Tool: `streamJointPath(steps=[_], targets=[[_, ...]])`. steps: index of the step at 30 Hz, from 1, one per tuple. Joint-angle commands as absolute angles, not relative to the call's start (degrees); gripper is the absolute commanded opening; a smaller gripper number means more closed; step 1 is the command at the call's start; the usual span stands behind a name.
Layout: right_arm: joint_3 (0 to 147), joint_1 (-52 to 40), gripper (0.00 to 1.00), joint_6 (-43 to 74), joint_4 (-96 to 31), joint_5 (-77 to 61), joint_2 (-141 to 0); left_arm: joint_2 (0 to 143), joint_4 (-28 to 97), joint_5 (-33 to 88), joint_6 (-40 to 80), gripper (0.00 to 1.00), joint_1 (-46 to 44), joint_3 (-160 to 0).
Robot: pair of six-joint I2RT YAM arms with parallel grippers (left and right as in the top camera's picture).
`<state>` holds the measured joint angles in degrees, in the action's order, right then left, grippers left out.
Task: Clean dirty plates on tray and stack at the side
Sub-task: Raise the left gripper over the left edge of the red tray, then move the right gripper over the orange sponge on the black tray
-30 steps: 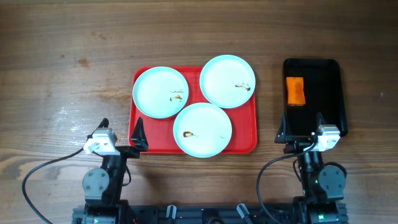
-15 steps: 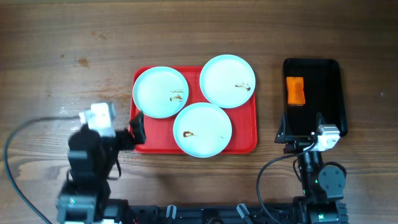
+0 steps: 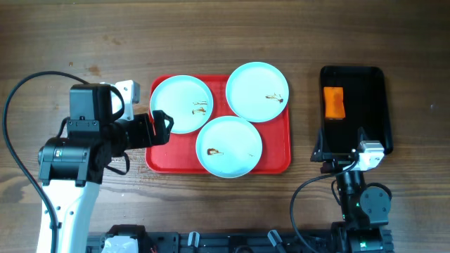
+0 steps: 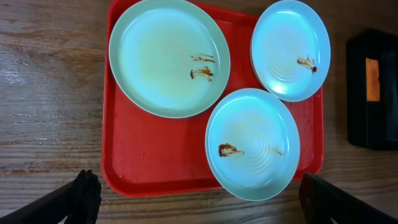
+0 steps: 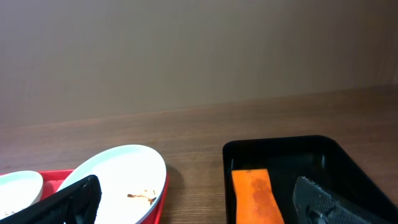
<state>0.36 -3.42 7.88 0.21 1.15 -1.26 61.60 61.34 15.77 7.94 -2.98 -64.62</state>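
Three plates sit on the red tray, at the middle of the wooden table.
- Left plate: brown smears right of its centre.
- Far-right plate: one small smear near its right side. Its far rim overhangs the tray's far edge.
- Front plate: a smear left of centre and a fainter mark to the right. It reaches the tray's near rim.

The three plates crowd close together. We cannot tell whether their rims touch or overlap.

Left gripper: released, jaws spread wide, nothing between them. In the overhead view it hangs over the tray's left edge, just beside the left plate. Its wrist camera looks straight down on all three plates.

Right gripper: also released and empty, at the near end of the black tray, right of the red one. An orange sponge lies in the black tray's far half.
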Motion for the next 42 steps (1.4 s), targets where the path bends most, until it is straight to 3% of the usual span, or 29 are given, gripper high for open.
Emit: streamJointPath(steps=[1, 3, 5, 8, 9, 13, 16, 19, 25, 28, 34, 39, 42], targets=[[0.3, -3.14, 1.0, 7.75, 0.69, 2.57, -1.02, 61.52, 61.39, 16.91, 7.05, 1.0, -2.83, -65.82], [0.32, -3.14, 1.0, 7.77, 1.28, 0.67, -1.02, 61.52, 61.36, 16.91, 7.05, 1.0, -2.83, -65.82], [1.89, -3.14, 1.0, 8.91, 1.65, -11.35, -1.02, 61.52, 61.45, 16.91, 7.05, 1.0, -2.83, -65.82], [4.14, -3.14, 1.0, 35.31, 0.64, -22.46, -1.02, 61.52, 61.78, 16.91, 7.05, 1.0, -2.83, -65.82], [4.14, -3.14, 1.0, 35.81, -1.17, -23.94, -1.02, 61.52, 61.78, 16.91, 7.05, 1.0, -2.83, -65.82], [6.7, -3.14, 1.0, 27.16, -11.31, -28.8, -1.76, 61.52, 61.78, 16.91, 7.03, 1.0, -2.83, -65.82], [17.56, -3.14, 1.0, 17.82, -17.93, -27.62, -8.67, 61.52, 61.67, 16.91, 7.03, 1.0, -2.83, -65.82], [35.24, -3.14, 1.0, 11.2, -27.55, -27.03, -25.02, 61.52, 61.58, 16.91, 7.03, 1.0, -2.83, -65.82], [74.65, -3.14, 1.0, 8.91, -62.3, -20.32, -65.32, 61.52, 61.58, 16.91, 7.03, 1.0, -2.83, -65.8], [81.93, -3.05, 1.0, 6.28, -71.99, -19.94, -78.89, 61.52, 61.58, 16.91, 7.03, 1.0, -2.83, -65.8], [81.91, 4.16, 1.0, 15.14, -73.12, -8.45, -89.69, 61.52, 62.15, 16.88, 7.01, 1.0, -2.83, -65.8], [81.87, 14.83, 1.0, 12.86, -73.08, -9.85, -89.67, 61.52, 62.43, 16.88, 6.96, 1.0, -2.83, -65.8], [81.73, 16.43, 1.0, 11.25, -67.51, -9.58, -89.69, 61.52, 62.41, 16.88, 6.79, 1.0, -2.83, -65.8]])
